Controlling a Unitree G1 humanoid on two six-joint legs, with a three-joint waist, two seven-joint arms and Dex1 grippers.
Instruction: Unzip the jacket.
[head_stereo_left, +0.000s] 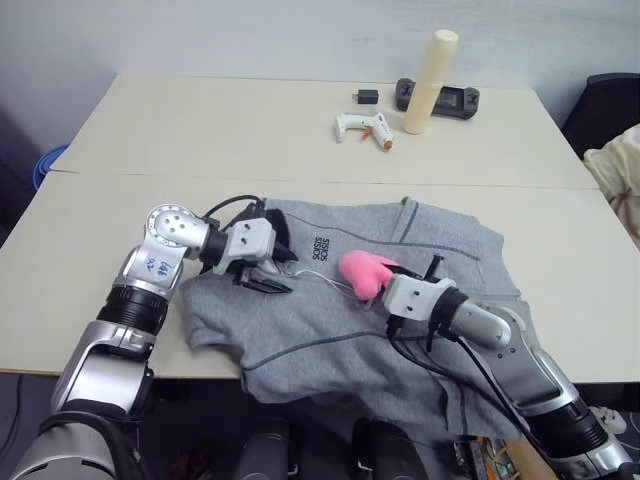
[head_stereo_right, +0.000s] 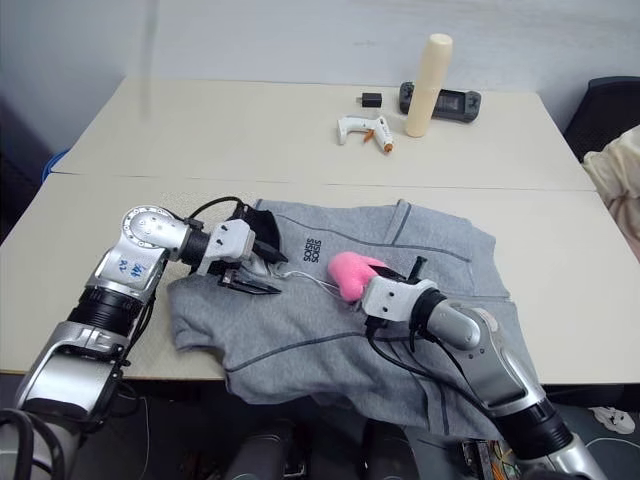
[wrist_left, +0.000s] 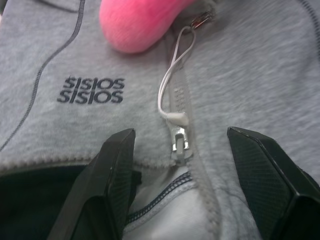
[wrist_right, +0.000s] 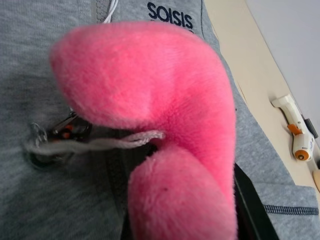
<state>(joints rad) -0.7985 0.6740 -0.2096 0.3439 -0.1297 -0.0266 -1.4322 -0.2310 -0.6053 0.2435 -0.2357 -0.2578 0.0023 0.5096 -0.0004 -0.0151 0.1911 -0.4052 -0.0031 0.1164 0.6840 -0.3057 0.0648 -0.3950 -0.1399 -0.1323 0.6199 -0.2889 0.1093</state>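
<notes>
Beige tabletop, grey jacket (head_stereo_left: 380, 300) spread low-centre of frame, zip not yet run

Jacket lies flat at the near table edge (head_stereo_left: 90, 330), hem hanging over it, collar toward the left of the head views. Left gripper (head_stereo_left: 262, 272) sits at the collar end with its jaws wide, straddling the zipper slider (wrist_left: 180, 142), nothing clamped. Right gripper (head_stereo_left: 385, 290) looks closed on the pink plush charm (head_stereo_left: 365, 272), plush bulging between its fingers in the right wrist view. White cord (wrist_left: 170, 85) loops slack from the charm to the slider. To do it well: left should pin the fabric beside the slider so the collar can't drag, right pulls the charm along the line of the zip teeth (wrist_left: 200, 150), low and steady, taking cord slack first. Glue gun (head_stereo_left: 362, 128), cream tube (head_stereo_left: 428, 82) sit far back, no bother
</notes>
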